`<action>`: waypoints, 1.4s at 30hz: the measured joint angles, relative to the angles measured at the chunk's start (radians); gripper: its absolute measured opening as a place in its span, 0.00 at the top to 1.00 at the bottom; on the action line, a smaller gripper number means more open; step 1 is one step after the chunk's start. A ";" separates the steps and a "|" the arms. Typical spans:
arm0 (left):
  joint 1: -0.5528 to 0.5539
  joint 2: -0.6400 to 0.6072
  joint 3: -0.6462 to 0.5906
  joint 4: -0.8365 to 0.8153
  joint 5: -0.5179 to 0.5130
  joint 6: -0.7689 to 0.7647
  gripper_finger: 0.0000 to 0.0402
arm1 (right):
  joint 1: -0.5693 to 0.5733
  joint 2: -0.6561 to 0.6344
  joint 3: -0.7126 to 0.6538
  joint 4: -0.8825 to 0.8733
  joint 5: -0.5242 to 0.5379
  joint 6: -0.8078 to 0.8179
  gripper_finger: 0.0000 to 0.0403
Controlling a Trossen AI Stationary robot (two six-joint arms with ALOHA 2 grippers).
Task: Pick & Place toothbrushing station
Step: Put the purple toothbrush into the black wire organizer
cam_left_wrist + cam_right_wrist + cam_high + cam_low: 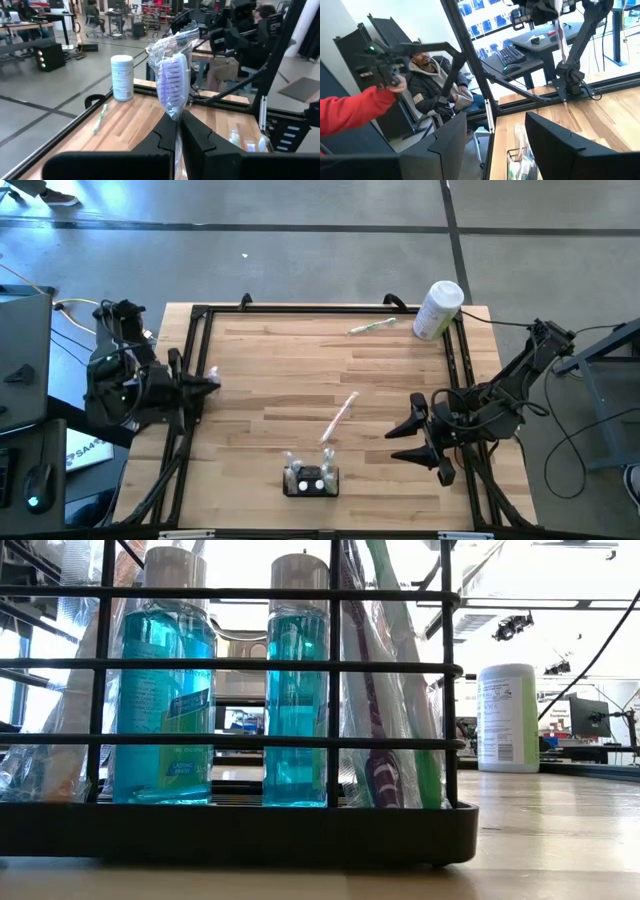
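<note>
At the table's left edge, the left gripper (176,134) is clenched on a wrapped toothbrush (172,82), bristle head standing up above the fingers. On the right side the right gripper (415,432) hangs with its fingers spread, grasping nothing. The toothbrushing station (311,481), a low black rack, sits at the near edge in the middle, with two blue bottles (163,690) and wrapped brushes inside. Another wrapped toothbrush (339,418) lies just behind it. A green toothbrush (371,327) and a white canister (437,309) sit at the far right.
</note>
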 joint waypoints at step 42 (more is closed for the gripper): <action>0.344 0.424 -0.613 1.761 0.976 0.451 0.99 | -0.082 0.000 0.000 0.009 -0.101 0.068 0.51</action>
